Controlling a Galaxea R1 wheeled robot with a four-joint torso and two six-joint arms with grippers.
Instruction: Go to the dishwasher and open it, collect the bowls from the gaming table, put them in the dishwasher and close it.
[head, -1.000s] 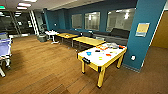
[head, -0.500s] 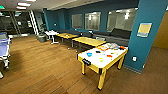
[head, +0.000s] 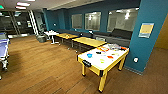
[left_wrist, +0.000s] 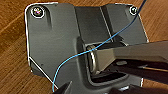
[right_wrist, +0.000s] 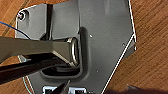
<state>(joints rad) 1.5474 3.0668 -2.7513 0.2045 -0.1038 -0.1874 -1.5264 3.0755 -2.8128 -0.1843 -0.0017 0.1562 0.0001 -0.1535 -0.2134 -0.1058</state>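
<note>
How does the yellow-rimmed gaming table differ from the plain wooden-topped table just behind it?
The gaming table has a white top with a yellow rim; the wooden-topped table is one plain tan surface. The gaming table carries small coloured items, among them a blue bowl; the wooden-topped table looks bare. The gaming table stands nearer the camera. Both are rectangular and stand on the wooden floor.

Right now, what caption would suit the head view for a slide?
A yellow-rimmed gaming table with small coloured bowls on its white top stands on a wooden floor beside a teal pillar.
</note>
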